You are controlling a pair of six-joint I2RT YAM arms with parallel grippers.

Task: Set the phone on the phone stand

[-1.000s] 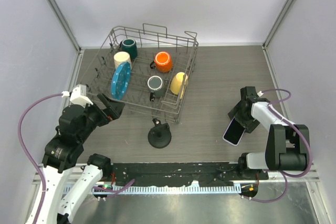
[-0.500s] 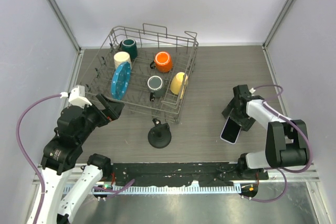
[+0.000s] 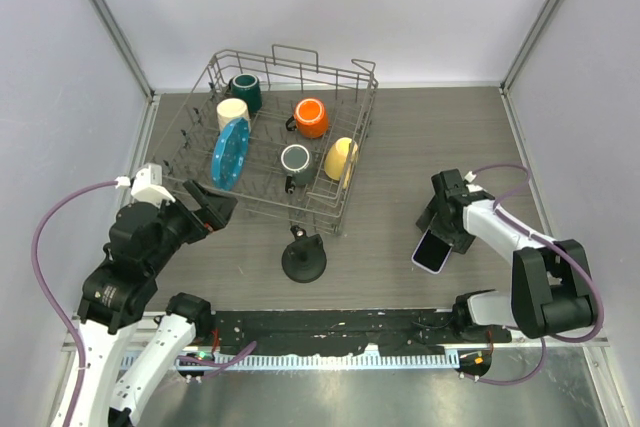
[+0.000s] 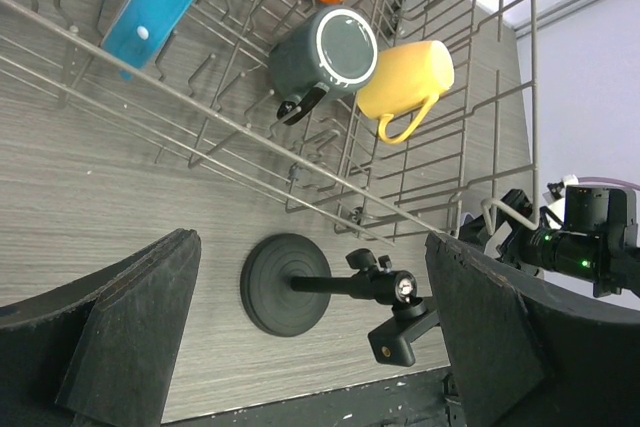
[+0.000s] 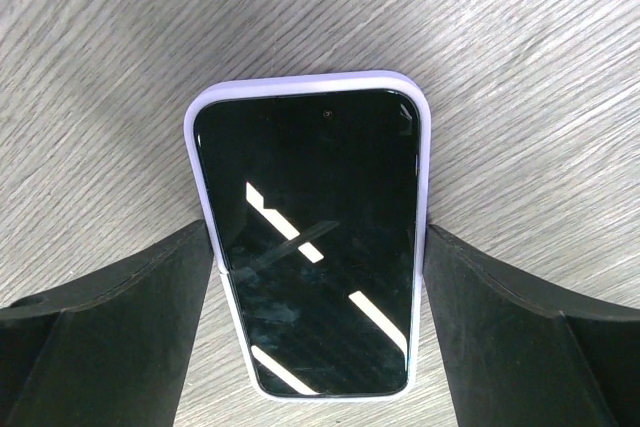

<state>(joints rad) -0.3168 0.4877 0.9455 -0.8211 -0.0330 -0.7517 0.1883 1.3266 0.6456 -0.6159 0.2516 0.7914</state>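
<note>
Well, nearest to me, the right gripper [image 3: 443,230] is closed on the phone [image 5: 310,197]. One of its fingers [image 5: 120,327] presses on each long side of the pale rim, and the black screen faces up toward the wrist. The far end of the phone sticks out past the fingertips, over the grey table [image 3: 400,147]. I cannot tell if its lower end touches the wood.

To the left of these fingers, well apart from them, the phone stand [image 3: 303,259] is waiting. Its round base is flat on the table and its short arm leans. Nothing is on it, so I judge the placing is not yet begun.

Further left, the left gripper [image 3: 212,205] hangs with its fingers wide apart and nothing between them. The stand lies in front of its fingertips, not touched.

Beyond the stand is the dish rack [image 3: 360,147], with a yellow mug [image 3: 341,158] close to its near corner.

What can go wrong, I think:
- The grip is only on two smooth edges, so the phone may slip or turn during the carry.
- The stand looks light and nobody holds it, so a push from the phone could tip it or slide it against the rack.
- The head of the stand is small, so a bad angle lets the phone fall.
</note>
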